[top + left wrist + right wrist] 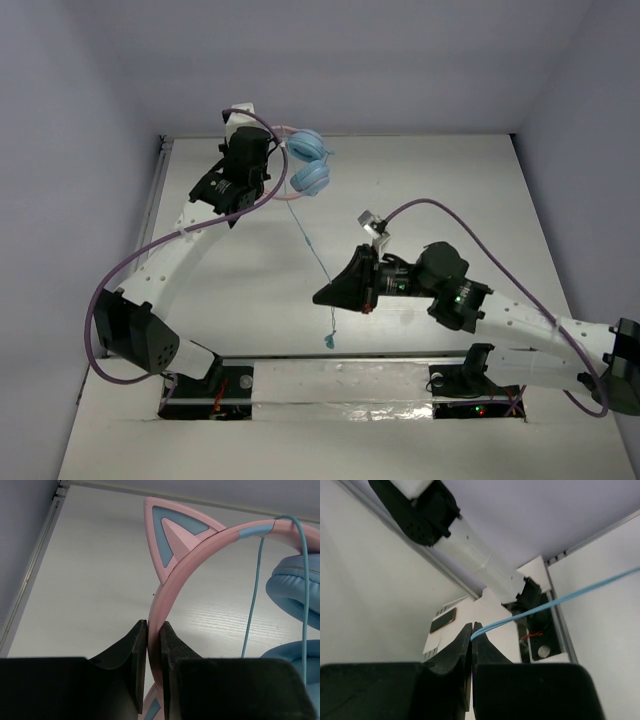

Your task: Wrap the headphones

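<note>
Top external: one headphones (308,160), two ear cups (311,180), hanging at 12 o'clock; left claw (154,635) is clamping headband (200,545), right claw (471,630) is pinching cord (312,248).

This looks like a robot lab test cell: a white table (430,190) is closed in by plain grey walls (380,60), and the left arm (175,255) and right arm (530,320), with purple cables (93,320), are bolted at its near edge.

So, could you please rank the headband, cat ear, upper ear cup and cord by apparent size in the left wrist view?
1. Headband.
2. Cat ear and upper ear cup, alike; the cup is cropped.
3. Cord, thinnest.
</note>
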You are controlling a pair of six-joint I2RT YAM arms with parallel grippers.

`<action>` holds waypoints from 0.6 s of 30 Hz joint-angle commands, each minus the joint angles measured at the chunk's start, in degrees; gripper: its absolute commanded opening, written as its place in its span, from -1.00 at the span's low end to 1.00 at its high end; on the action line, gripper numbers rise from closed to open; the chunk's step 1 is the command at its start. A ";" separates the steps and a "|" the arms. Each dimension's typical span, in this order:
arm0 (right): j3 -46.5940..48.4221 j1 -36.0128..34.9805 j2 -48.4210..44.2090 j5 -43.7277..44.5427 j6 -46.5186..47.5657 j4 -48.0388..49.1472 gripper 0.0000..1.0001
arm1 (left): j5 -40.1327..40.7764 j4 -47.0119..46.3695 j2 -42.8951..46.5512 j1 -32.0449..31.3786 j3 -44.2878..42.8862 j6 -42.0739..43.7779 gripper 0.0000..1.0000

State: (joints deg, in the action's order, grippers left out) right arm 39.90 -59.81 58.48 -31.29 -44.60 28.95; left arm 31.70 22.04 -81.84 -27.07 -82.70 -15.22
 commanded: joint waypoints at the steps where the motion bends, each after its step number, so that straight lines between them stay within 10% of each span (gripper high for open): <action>1: 7.81 -0.48 -2.93 6.04 8.20 -14.40 -1.00 | 1.52 -4.82 0.20 -0.70 0.25 -0.34 -1.00; 7: 19.15 -0.48 0.49 20.44 19.71 -32.07 -1.00 | 5.83 -1.30 -0.42 -6.42 3.58 1.16 -1.00; 18: 28.83 2.76 6.55 39.19 31.67 -36.77 -1.00 | -6.39 -1.04 9.42 -11.07 15.98 2.83 -1.00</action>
State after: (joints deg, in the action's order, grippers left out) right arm 65.08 -58.33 63.86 1.45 -18.06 -6.50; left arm 28.84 24.69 -78.70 -35.92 -66.59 -12.43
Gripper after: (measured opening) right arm 0.025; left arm 0.095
